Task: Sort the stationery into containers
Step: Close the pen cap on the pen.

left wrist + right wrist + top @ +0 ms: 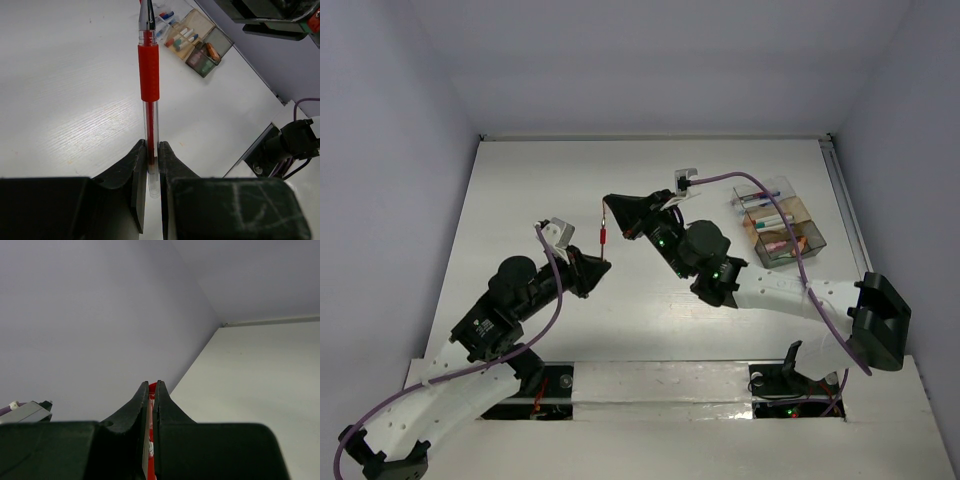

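Shows clear glossy plastic on the red pen (149, 75), with a matt rubbery grip; faint wood grain on the matt white counter (65, 100); smooth transparent plastic on the organiser box (200, 20); matt black on the left gripper (151, 146).

Both arms bend inward so the 2 grippers face each other. The left gripper (606, 263) clamps the near end of a red pen (604, 237). The right gripper (606, 205) pinches its far end, fingers nearly together.

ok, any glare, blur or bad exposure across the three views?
Top external: even soft light, no glare, all sharp. Left wrist: red pen crisp, mild sheen on table, organiser box slightly soft. Right wrist: right gripper dark against blank wall.
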`<state>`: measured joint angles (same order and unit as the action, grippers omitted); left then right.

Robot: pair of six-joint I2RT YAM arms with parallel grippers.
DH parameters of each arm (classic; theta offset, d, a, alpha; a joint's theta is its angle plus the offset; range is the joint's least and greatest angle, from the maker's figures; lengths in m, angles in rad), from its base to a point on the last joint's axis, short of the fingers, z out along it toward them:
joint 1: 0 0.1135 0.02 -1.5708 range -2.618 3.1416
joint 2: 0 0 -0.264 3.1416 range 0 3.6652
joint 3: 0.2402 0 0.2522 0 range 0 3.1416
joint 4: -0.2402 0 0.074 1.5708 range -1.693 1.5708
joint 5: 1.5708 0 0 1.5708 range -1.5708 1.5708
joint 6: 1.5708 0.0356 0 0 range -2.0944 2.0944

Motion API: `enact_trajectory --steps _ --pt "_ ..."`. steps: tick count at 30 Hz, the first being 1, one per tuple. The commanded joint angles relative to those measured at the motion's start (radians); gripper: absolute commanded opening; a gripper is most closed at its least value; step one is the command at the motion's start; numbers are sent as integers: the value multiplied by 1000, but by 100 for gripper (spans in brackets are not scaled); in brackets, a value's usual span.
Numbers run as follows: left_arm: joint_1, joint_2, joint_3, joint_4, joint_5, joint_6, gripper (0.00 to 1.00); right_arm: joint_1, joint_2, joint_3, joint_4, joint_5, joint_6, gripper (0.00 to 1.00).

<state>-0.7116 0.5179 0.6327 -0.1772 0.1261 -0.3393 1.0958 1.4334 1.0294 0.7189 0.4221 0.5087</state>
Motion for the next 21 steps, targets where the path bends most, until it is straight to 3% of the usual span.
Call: enact_trajectory --steps 1,21 --pt "3 -7 28 25 -11 -7 0 16 -11 -9 66 10 -2 0" --pt "12 11 22 47 58 0 0 35 47 41 80 38 -64 0"
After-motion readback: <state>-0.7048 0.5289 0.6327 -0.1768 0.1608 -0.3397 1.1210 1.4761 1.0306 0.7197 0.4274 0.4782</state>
